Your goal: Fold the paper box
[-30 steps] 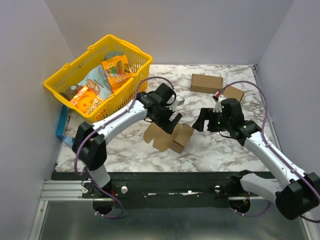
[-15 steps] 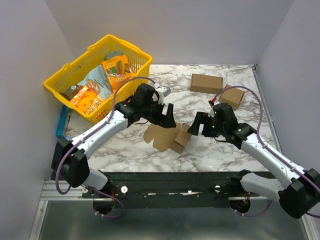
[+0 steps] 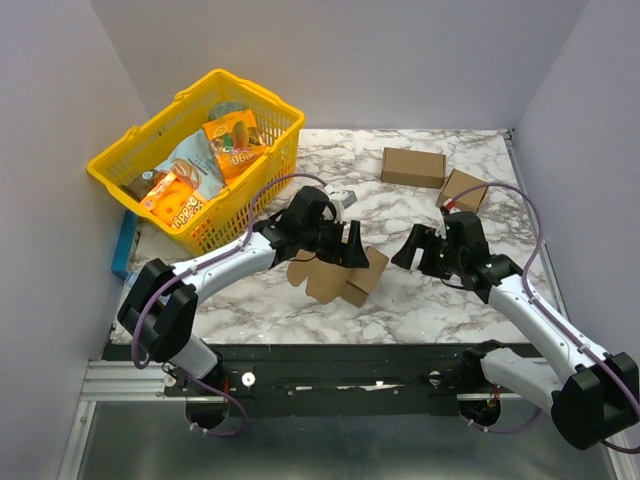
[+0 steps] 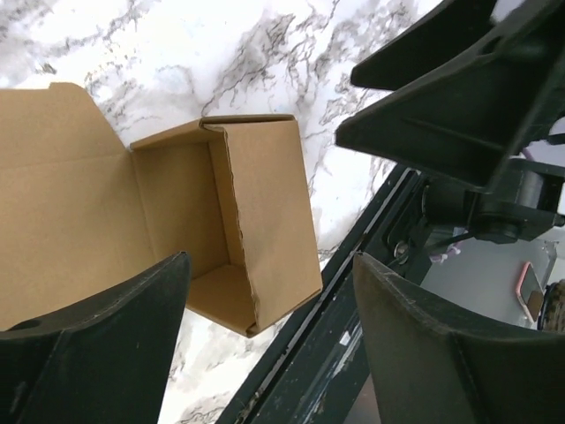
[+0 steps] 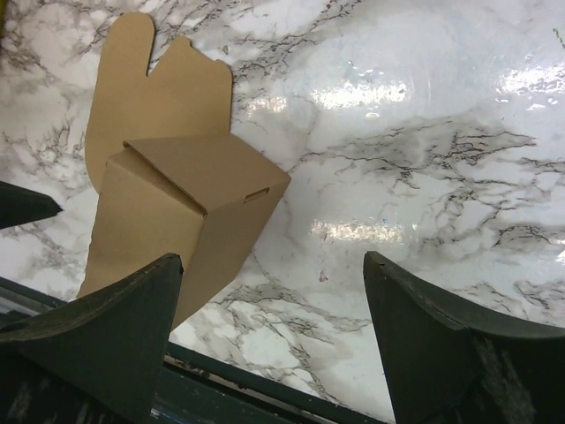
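The left hand point(image 4: 269, 261) hangs spread wide just above the paper box point(image 4: 265, 203), pinching nothing. The right hand point(image 5: 272, 258) is also spread and empty, off to the box's right. The box lies part-formed on the marble counter point(image 3: 400, 305) between them, its tabbed flap flat. Thin cardboard looks light, apt to slide and buckle; the standing wall's edge near a crease seems the best hold.
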You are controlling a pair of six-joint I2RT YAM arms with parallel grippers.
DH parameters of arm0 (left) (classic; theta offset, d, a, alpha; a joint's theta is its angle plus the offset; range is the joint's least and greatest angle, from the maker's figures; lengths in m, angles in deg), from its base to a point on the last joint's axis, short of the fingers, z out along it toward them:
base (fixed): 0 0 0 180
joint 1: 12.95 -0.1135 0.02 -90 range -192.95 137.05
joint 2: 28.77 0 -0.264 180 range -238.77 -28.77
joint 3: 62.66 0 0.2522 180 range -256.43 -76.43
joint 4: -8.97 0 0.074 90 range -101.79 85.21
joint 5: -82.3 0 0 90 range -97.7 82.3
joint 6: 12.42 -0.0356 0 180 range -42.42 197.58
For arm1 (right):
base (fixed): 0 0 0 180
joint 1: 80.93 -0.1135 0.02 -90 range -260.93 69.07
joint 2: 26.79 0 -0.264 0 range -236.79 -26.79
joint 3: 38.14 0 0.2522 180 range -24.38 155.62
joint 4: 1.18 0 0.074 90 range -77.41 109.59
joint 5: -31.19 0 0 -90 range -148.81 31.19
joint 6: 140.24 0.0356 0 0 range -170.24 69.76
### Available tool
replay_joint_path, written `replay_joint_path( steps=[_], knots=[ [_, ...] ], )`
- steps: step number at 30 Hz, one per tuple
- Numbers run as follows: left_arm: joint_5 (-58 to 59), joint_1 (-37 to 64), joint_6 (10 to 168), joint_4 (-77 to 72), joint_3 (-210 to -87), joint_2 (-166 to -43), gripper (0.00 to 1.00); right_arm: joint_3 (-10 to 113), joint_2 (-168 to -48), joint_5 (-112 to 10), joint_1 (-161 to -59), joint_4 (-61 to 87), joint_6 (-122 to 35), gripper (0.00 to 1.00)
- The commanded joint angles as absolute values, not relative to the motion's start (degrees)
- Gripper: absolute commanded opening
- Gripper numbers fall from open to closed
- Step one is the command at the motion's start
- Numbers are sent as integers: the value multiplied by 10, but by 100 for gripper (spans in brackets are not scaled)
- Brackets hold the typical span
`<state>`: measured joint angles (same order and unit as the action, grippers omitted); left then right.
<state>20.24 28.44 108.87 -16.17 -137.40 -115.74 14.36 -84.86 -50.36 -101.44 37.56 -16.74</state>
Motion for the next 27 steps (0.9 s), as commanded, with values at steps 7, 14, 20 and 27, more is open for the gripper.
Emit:
replay_joint_path(
  steps=[7,14,20,27],
  knots=[
    [196,316,1100,-143,-1326,-1190,70,129,-820,-495,-1004,364,-168,91],
    [171,335,1089,-134,-1281,-1187,56,126,-810,-502,-1003,366,-166,91],
    [129,363,1053,-145,-1275,-1174,46,123,-804,-505,-1002,367,-166,91],
    [-64,421,908,-240,-1346,-1110,22,133,-808,-513,-1003,365,-174,91]
  ],
)
